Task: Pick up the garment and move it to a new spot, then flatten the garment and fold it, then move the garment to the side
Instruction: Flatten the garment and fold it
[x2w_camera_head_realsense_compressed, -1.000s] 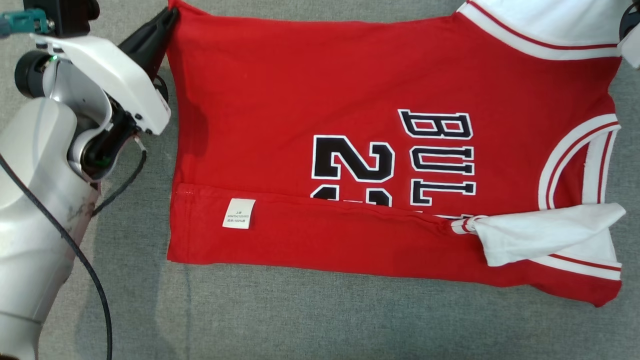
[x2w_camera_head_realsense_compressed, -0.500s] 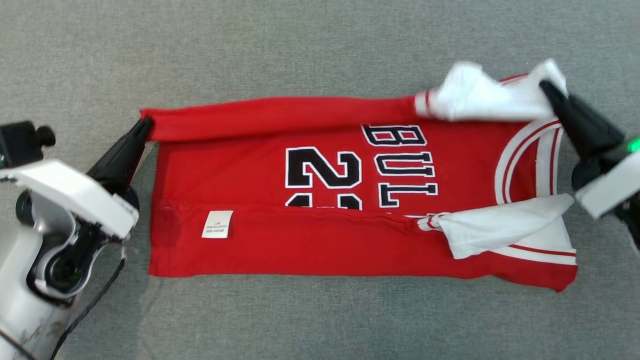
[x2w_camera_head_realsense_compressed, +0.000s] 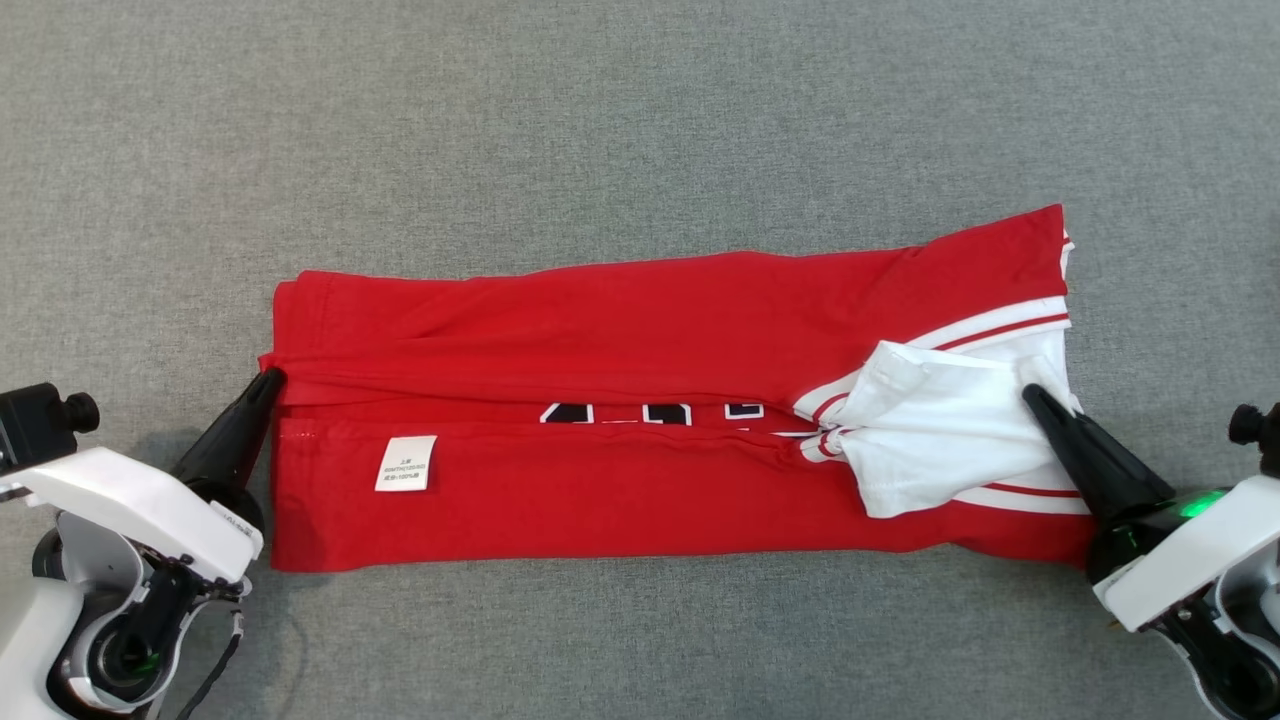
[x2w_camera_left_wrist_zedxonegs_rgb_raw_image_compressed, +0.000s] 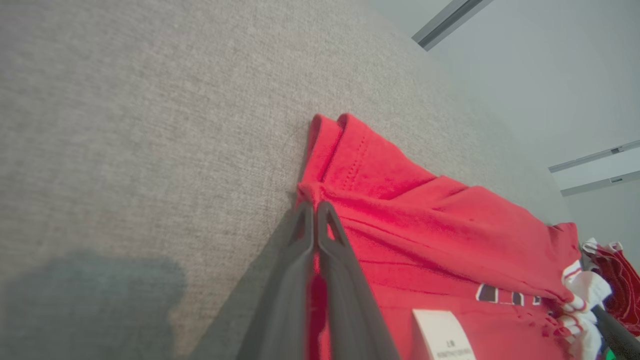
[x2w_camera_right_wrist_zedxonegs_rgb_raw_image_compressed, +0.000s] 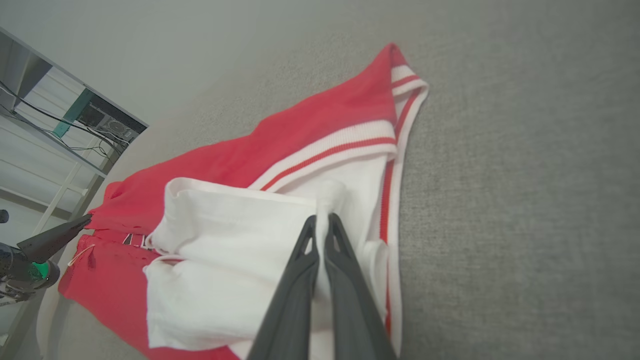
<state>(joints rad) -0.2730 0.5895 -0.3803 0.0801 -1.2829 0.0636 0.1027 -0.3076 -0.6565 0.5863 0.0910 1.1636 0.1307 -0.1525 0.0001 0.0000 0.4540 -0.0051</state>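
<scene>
The garment (x2w_camera_head_realsense_compressed: 620, 320), a red jersey with white striped trim, lies folded lengthwise on the grey cloth surface. Its far half is laid over the front, so just a strip of black lettering shows. A white care label (x2w_camera_head_realsense_compressed: 406, 463) sits near its left end. My left gripper (x2w_camera_head_realsense_compressed: 270, 378) is shut on the red hem edge at the left end, with red cloth between its fingers (x2w_camera_left_wrist_zedxonegs_rgb_raw_image_compressed: 315, 206). My right gripper (x2w_camera_head_realsense_compressed: 1032, 393) is shut on the white sleeve (x2w_camera_head_realsense_compressed: 940, 440) at the right end, with white cloth pinched at its tips (x2w_camera_right_wrist_zedxonegs_rgb_raw_image_compressed: 320, 219).
Grey cloth surface (x2w_camera_head_realsense_compressed: 640, 120) stretches on all sides of the garment. The right wrist view shows shelving with cables (x2w_camera_right_wrist_zedxonegs_rgb_raw_image_compressed: 60, 125) beyond the surface's edge, and the left gripper (x2w_camera_right_wrist_zedxonegs_rgb_raw_image_compressed: 75, 224) at the garment's far end.
Both grippers have drawn the garment's far edge towards me, folding that half over the printed front. Most of the lettering is now covered.
</scene>
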